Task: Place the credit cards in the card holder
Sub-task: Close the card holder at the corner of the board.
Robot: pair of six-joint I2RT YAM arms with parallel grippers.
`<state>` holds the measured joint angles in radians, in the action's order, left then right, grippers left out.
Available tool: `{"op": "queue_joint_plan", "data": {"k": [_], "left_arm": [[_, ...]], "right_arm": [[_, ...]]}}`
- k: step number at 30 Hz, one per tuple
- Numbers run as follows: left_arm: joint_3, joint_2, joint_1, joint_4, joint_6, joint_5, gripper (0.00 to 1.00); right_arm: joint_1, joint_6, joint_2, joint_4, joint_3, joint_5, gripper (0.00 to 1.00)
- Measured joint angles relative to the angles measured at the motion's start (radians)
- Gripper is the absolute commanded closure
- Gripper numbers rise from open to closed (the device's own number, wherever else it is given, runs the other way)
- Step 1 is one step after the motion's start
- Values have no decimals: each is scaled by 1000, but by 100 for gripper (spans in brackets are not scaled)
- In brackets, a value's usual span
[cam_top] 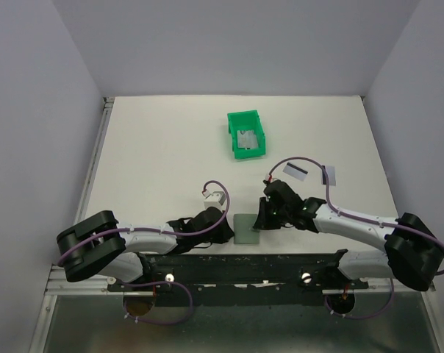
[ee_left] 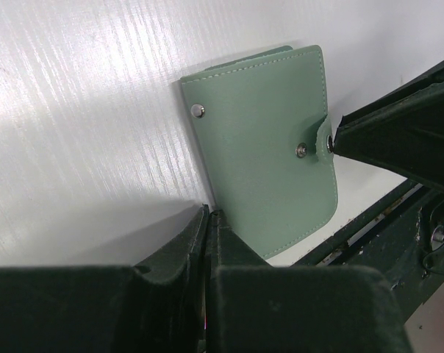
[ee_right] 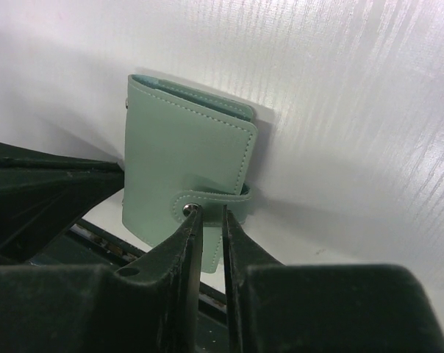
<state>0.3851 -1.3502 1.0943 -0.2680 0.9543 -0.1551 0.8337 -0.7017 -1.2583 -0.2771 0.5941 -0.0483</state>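
Observation:
The card holder [cam_top: 245, 228] lies closed near the table's front edge; it is a grey-green wallet [ee_left: 262, 147] with its snap strap [ee_right: 218, 200] unfastened. My left gripper [ee_left: 208, 214] is shut, its tips touching the wallet's left edge. My right gripper [ee_right: 210, 215] is closed to a narrow gap on the strap, just beside the snap; from the left wrist view it [ee_left: 334, 141] meets the strap's tab. One credit card [cam_top: 295, 170] with a black stripe lies on the table farther back, and another [cam_top: 328, 175] lies beside it. A silvery card [cam_top: 247, 138] rests inside the green bin.
The bright green bin [cam_top: 237, 121] stands at the middle back of the white table. A small white connector [cam_top: 213, 194] on the left arm's cable hangs just behind the left gripper. The black base rail [cam_top: 244, 262] runs right in front of the wallet.

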Motion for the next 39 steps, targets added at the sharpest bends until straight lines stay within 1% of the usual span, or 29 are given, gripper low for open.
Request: {"op": "queue_joint_plan", "data": {"k": [39], "left_arm": [[0, 0, 0, 0, 0, 0, 89]], "right_arm": [[-3, 3, -104, 67, 31, -60, 75]]}}
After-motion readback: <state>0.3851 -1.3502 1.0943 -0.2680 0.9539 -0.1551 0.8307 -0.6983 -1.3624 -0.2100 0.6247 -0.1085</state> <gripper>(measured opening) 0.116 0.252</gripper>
